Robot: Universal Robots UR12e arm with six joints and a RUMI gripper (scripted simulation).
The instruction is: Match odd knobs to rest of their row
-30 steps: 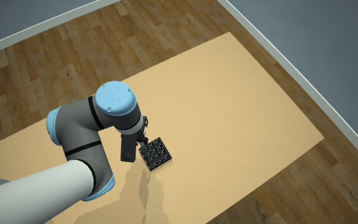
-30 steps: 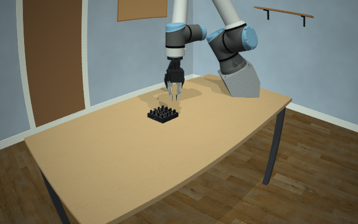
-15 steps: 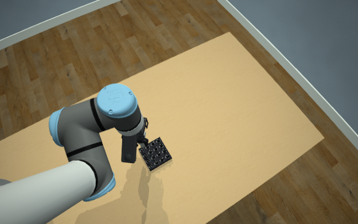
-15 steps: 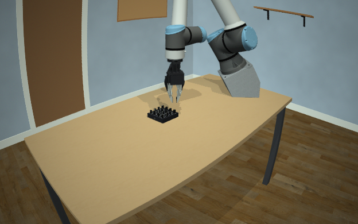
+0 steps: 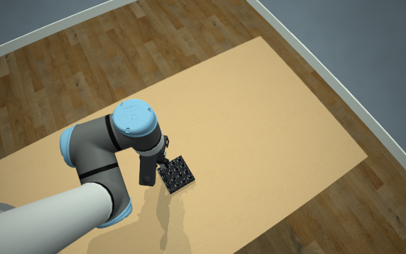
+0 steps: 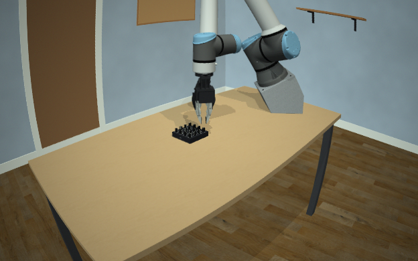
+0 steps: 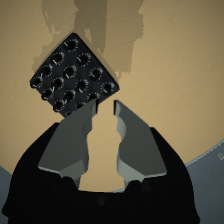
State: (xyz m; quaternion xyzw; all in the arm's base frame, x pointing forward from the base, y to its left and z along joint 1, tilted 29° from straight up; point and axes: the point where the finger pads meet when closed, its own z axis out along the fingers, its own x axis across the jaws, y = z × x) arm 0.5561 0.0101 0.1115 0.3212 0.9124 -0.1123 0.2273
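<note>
The black knob box sits on the table, turned at an angle to its edges. It carries a grid of small black knobs with pale marks around them. The marks, row letters and pointing directions are too small to read. My gripper points down above the corner of the box nearest the robot base. Its jaws stand a narrow gap apart with nothing between them, clear of the knobs. In the wrist view the left jaw hides part of the box's lower corner and some knobs there.
The wooden table extends around the box. The grey robot base stands at the table's far end. The arm reaches over the table, and its shadow falls beside the box. Walls stand beyond the table.
</note>
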